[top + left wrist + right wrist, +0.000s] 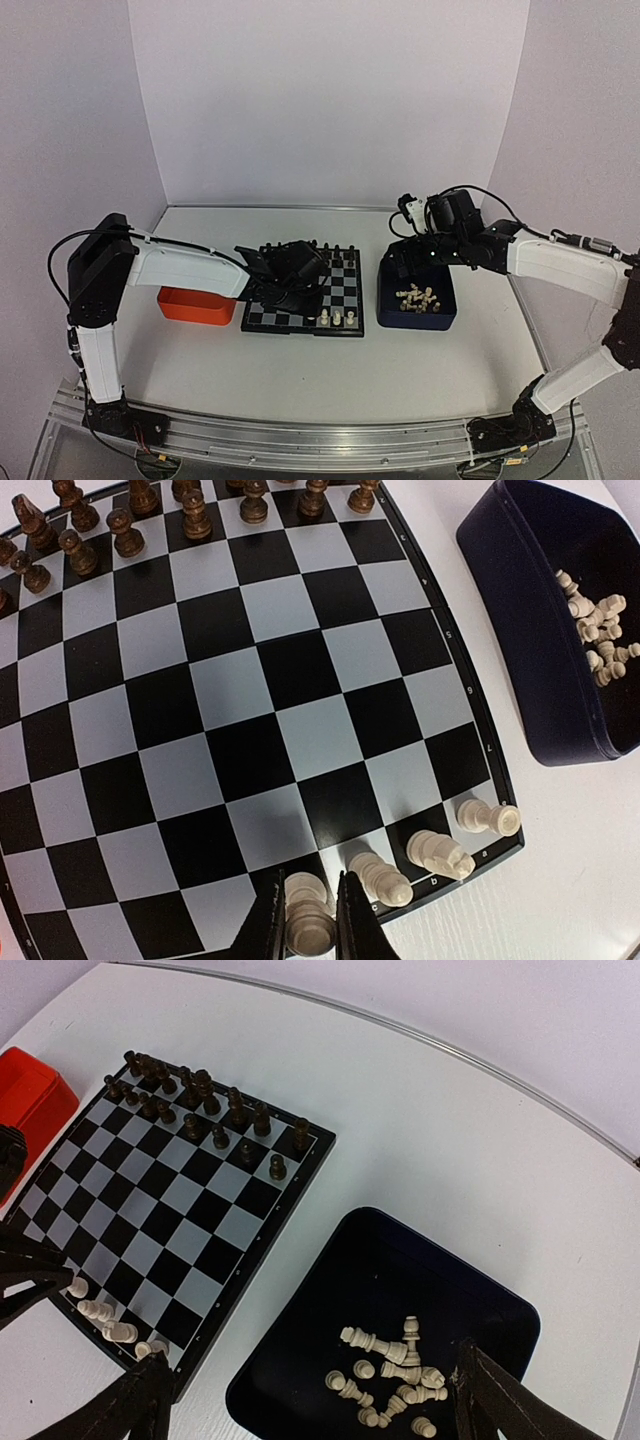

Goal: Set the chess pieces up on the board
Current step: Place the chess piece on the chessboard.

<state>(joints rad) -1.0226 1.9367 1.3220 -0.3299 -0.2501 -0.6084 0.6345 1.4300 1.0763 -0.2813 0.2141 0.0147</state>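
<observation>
The left end effector (310, 892) is clamping a cream piece (307, 925) upright, long axis vertical, on the board's (250, 730) near edge, partly cut off. The right end effector (310, 1400) is gaping, empty.

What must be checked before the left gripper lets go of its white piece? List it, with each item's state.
1. Left gripper shut on the white piece: ok.
2. That piece sits over the near row of the board, next to the three placed white pieces: ok.
3. Its base resting on the square: cannot tell, the fingers hide it.
4. The three placed white pieces upright, as the top view shows: ok.
5. Right gripper open and away from the board, over the blue tray: ok.
6. Loose white pieces left in the tray for later picks: ok.
</observation>
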